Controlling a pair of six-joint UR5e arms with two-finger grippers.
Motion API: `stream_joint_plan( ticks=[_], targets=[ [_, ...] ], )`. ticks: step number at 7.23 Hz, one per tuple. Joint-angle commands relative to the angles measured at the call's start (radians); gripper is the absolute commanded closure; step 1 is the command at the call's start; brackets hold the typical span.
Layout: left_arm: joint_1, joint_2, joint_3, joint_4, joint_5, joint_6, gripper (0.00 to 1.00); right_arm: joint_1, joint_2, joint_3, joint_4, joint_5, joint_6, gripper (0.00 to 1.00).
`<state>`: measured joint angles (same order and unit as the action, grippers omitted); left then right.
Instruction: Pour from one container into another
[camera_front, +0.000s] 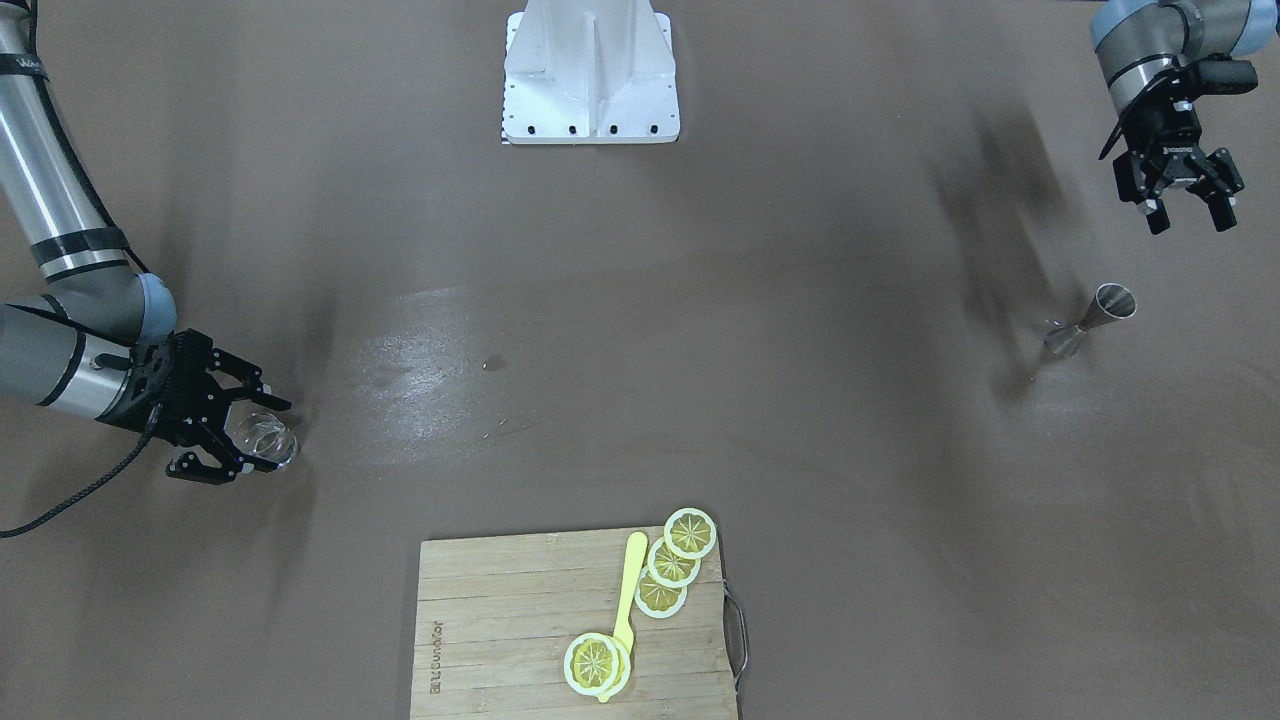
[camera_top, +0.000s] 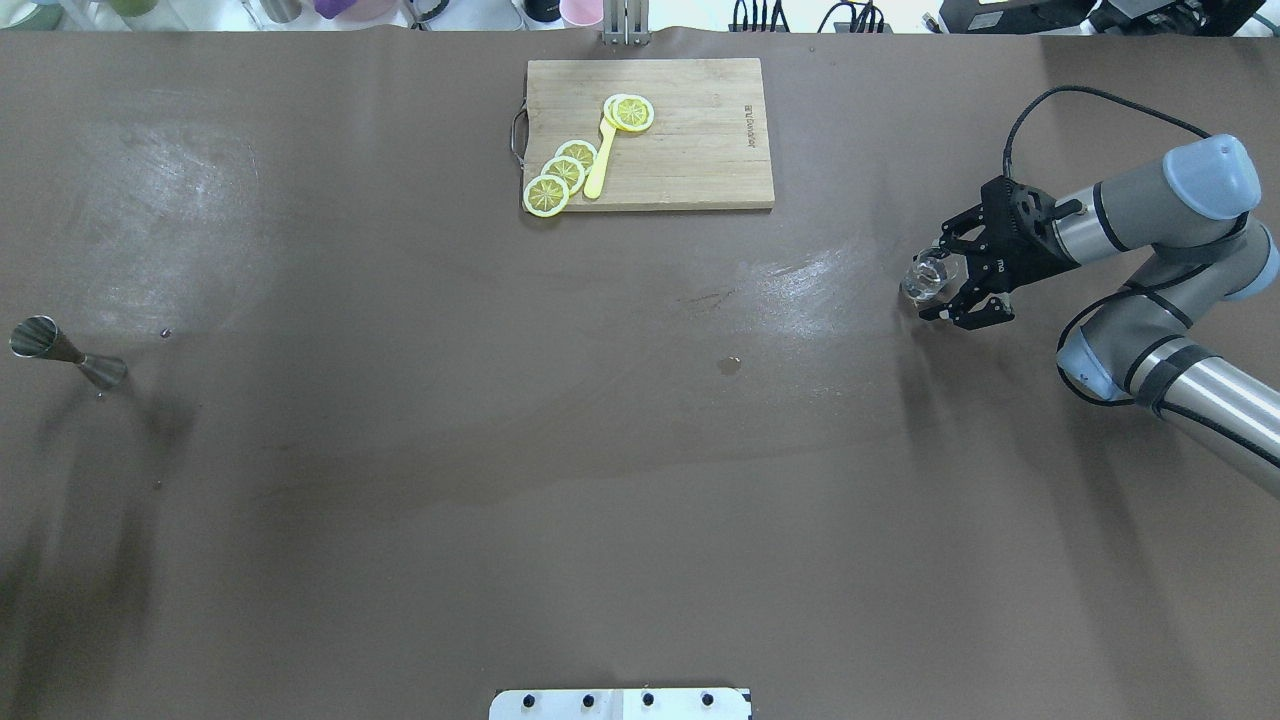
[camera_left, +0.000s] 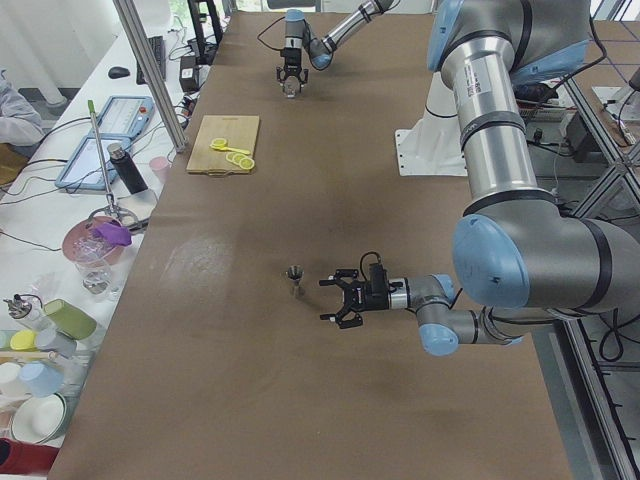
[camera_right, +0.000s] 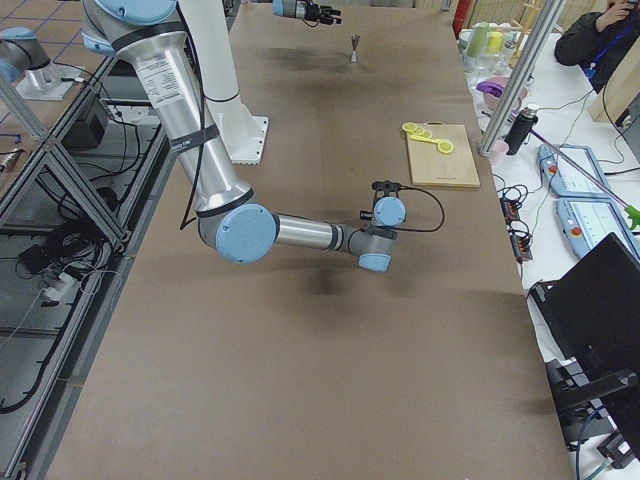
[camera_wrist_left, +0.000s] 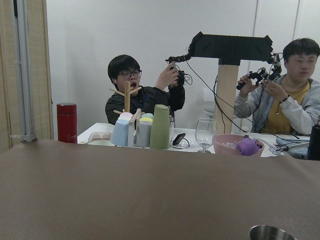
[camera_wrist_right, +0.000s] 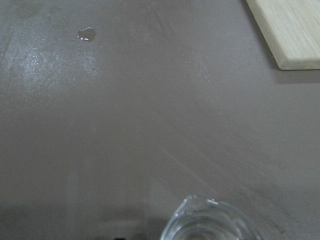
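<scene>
**Table** (camera_top: 400, 520): long, under a matt brown cover; pale glare patches from the room light near its middle.
**Wall** (camera_wrist_left: 100, 30): plain white, behind the far side.
**Side bench** (camera_left: 60, 250): white, along the table's far side; carries a mug tree (camera_wrist_left: 127, 117), red flask (camera_wrist_left: 66, 122), wine glass (camera_wrist_left: 205, 134), pink bowl (camera_wrist_left: 235, 145) and blue-cased tablets (camera_left: 110, 160).
**Aluminium post** (camera_left: 150, 70): slanted, at the bench edge.
**Floor** (camera_right: 40, 20): tiled, brownish.
**Two persons** (camera_wrist_left: 132, 85): seated behind the bench.

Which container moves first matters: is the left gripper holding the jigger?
No; the left gripper is open and apart from the standing jigger.
</scene>
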<state>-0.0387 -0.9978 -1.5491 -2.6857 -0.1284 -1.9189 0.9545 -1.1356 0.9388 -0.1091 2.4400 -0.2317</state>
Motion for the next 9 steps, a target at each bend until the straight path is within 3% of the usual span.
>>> stream_joint_plan(
  ticks=[1, 4, 5, 6, 7, 9],
  targets=[
    [0.005, -0.008, -0.005, 0.095, 0.036, -0.129, 0.01, 0.007, -0.003, 0.0, 0.0, 0.007, 0.0, 0.2],
    [0.046, -0.034, 0.0, 0.101, 0.026, -0.127, 0.01, 0.009, -0.003, 0.0, 0.0, 0.005, 0.0, 0.21],
    [0.138, -0.047, 0.006, 0.105, 0.02, -0.127, 0.01, 0.009, -0.003, 0.0, 0.0, 0.005, 0.0, 0.22],
    [0.148, -0.045, 0.0, 0.13, 0.019, -0.133, 0.01, 0.009, -0.003, 0.0, 0.0, 0.004, 0.0, 0.23],
    [0.151, -0.047, 0.0, 0.136, 0.016, -0.129, 0.01, 0.009, -0.003, 0.0, 0.0, 0.004, 0.0, 0.35],
    [0.16, -0.048, 0.004, 0.162, 0.015, -0.127, 0.01, 0.01, -0.001, 0.0, 0.0, 0.001, 0.0, 0.43]
  ],
)
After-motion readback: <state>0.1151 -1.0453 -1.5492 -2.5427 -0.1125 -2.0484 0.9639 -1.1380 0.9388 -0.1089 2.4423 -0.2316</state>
